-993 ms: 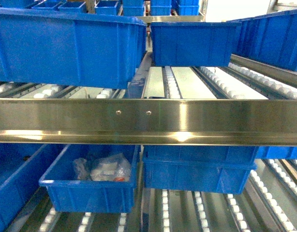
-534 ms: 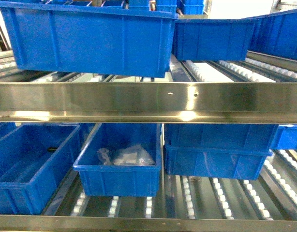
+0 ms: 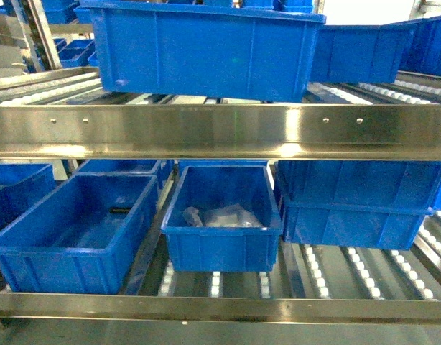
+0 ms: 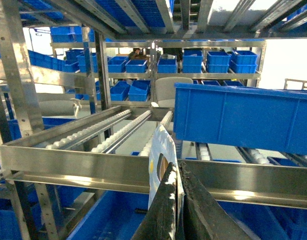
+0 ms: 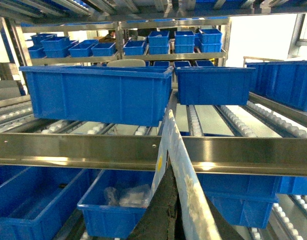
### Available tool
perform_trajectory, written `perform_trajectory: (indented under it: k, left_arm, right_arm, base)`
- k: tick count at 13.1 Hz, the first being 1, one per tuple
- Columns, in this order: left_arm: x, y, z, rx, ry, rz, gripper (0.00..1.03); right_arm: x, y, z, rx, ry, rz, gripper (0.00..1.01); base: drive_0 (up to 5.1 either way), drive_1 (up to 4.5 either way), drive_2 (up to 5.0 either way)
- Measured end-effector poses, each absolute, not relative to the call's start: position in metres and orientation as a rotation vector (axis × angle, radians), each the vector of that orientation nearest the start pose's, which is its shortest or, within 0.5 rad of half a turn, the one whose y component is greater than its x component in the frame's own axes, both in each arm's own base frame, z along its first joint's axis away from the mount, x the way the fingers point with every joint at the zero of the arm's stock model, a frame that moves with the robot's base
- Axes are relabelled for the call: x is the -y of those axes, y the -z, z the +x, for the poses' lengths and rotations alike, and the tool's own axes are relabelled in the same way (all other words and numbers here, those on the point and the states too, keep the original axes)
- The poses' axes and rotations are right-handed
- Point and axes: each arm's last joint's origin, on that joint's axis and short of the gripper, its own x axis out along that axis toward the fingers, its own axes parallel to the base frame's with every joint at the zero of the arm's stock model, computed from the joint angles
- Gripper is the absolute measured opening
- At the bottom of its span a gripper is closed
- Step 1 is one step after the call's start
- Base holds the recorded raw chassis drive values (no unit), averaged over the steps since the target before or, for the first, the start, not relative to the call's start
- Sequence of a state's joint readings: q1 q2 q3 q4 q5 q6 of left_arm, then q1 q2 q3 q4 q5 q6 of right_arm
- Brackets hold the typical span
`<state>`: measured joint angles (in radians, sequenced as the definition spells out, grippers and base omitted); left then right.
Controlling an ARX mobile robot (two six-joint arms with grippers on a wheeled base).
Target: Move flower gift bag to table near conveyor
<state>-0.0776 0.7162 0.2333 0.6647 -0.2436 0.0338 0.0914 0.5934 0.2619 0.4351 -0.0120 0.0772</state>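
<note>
Each of my grippers has a thin pale blue-white sheet with a yellow spot. My left gripper point(image 4: 177, 169) is shut and holds no bag. My right gripper point(image 5: 174, 175) is also shut and holds no bag. Both grippers hang in front of the conveyor's steel front rail point(image 4: 93, 167) point(image 5: 243, 155), with white rollers point(image 4: 111, 132) behind it. Neither gripper nor the bag shows in the head view, which faces the conveyor point(image 3: 220, 133). The table is out of view.
Large blue bins point(image 3: 206, 47) sit on the upper roller level. Below are an open blue bin point(image 3: 73, 233), a bin holding clear plastic packets point(image 3: 220, 219) and stacked bins point(image 3: 357, 208). More racks of blue bins point(image 4: 143, 65) stand behind.
In the head view the rack has slid to the right and drawn back. The steel rail sits higher, and more of the lower level and its front rail shows.
</note>
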Motion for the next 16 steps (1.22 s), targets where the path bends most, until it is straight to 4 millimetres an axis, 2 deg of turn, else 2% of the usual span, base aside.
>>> perform_trajectory:
  k: [4,16]
  left_arm:
    - [0.0054,-0.2339,0.1598,0.180,-0.169,0.004,0.02]
    - [0.0054,-0.2337,0.1597,0.178,-0.169,0.004,0.02]
  right_arm:
    - [-0.0139,-0.2385,0.1477,0.103,-0.107,0.081,0.02]
    - [-0.0139,-0.2381,0.1479,0.100,-0.107,0.081,0.02]
  base:
    - [-4.7,0.63,3.8]
    - [-5.0,2.41,2.4]
